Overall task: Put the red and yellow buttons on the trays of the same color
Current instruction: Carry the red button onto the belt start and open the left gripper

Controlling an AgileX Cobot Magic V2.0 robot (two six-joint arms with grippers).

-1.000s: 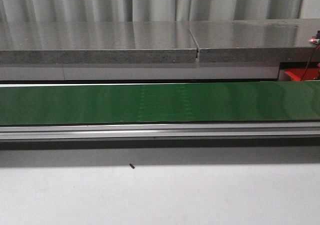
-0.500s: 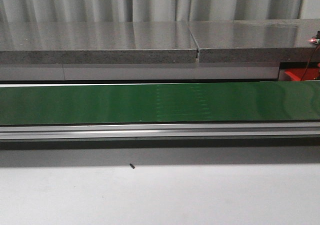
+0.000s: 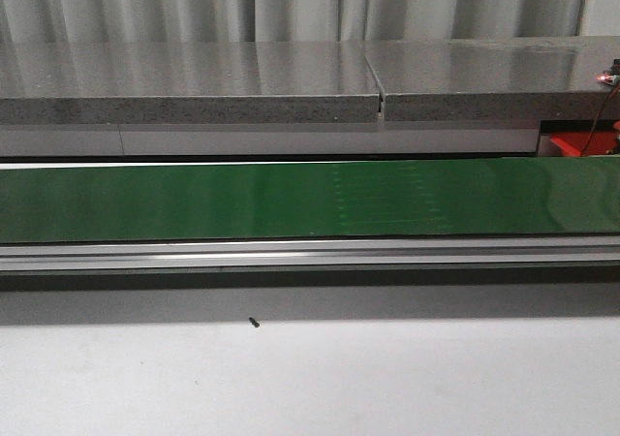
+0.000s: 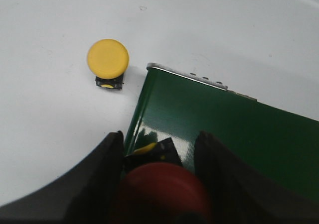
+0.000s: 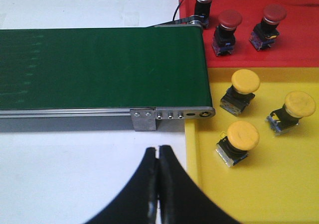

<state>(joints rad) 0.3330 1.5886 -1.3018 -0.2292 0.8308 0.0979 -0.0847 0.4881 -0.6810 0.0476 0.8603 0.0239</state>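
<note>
White desk (image 4: 45, 114) is seen around the green belt (image 5: 99, 64). A red button (image 4: 162, 189) is gripped in the left gripper's (image 4: 159, 154) jaws at the belt's end; a yellow button (image 4: 107, 59) stands beside it. Right gripper (image 5: 158, 157) jaws are closed, empty, beside the yellow tray (image 5: 279, 184) and red tray (image 5: 299, 40). No writing can be read.

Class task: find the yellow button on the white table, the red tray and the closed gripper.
yellow button (image 4: 107, 58), left wrist view, domed cap.
red tray (image 5: 299, 40), right wrist view, three red buttons.
right gripper (image 5: 158, 157), right wrist view, fingertips.

Green conveyor belt (image 3: 291, 199), aluminium rail (image 3: 310, 254), grey stone ledge (image 3: 194, 82), white table (image 3: 310, 378)
</note>
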